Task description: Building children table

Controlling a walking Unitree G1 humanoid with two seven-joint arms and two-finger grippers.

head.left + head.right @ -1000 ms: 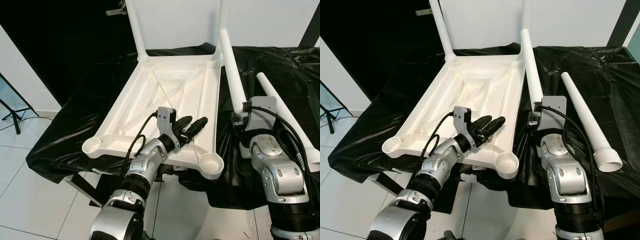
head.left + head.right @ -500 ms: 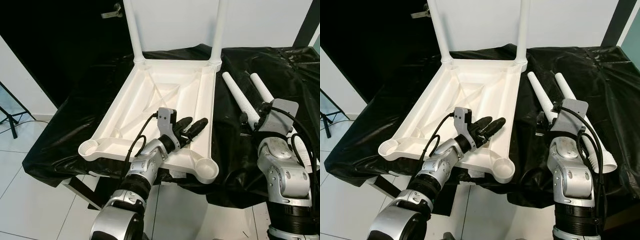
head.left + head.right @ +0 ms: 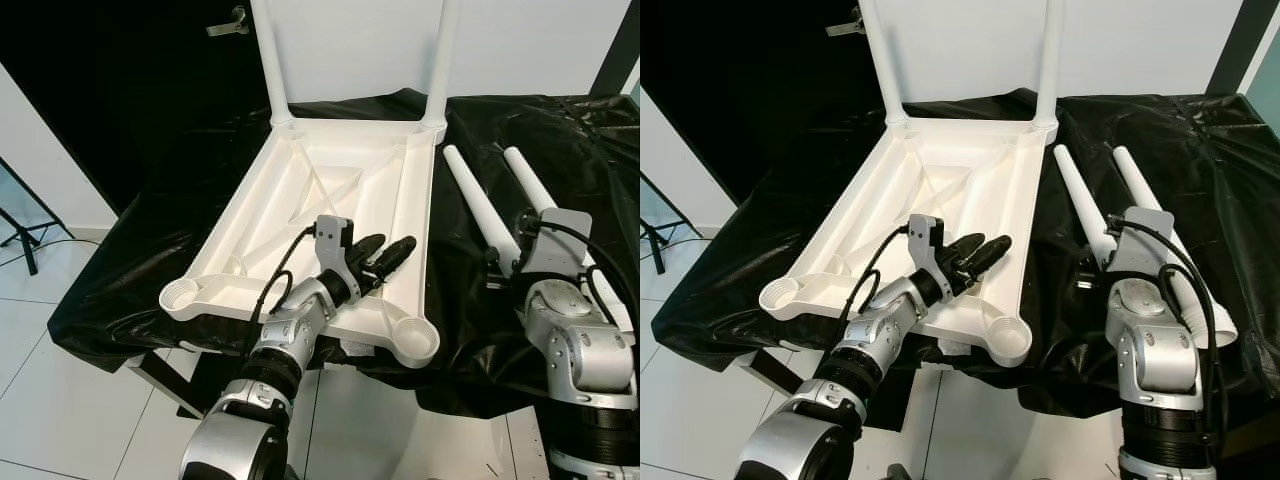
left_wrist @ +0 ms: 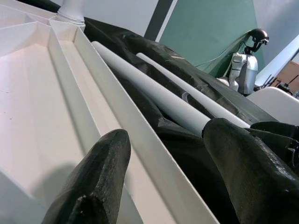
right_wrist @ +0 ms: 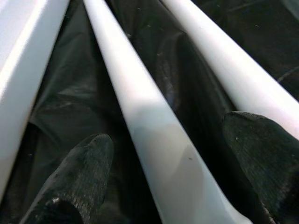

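White plastic table top (image 3: 340,200) upside down on a black plastic sheet (image 3: 150,240), ribs facing up. Two white legs (image 3: 268,60) already screwed in at the far corners, standing straight up. Two round empty sockets (image 3: 417,340) at the near corners, with the black sheet still showing beyond them.

Left gripper (image 3: 385,260) over the near right side of the table top, by its raised rim. Fingers (image 4: 98,182) spread apart, both on the inner side of the rim, holding nothing. Cannot tell if a finger touches the plastic.

Two loose white legs lying side by side on the black sheet, to the right of the table top, close together but apart. Nearer loose leg (image 3: 480,205) just beside the table top's right rim, farther loose leg (image 3: 1145,205) on its other side.

Right gripper (image 5: 163,172) low over the nearer loose leg, near its thick end. Fingers (image 5: 74,172) wide apart, one on each side of that leg, not squeezing it. Silver right arm (image 3: 575,340) bent up in front of the sheet.

White tiled floor (image 3: 60,400) below on the left.
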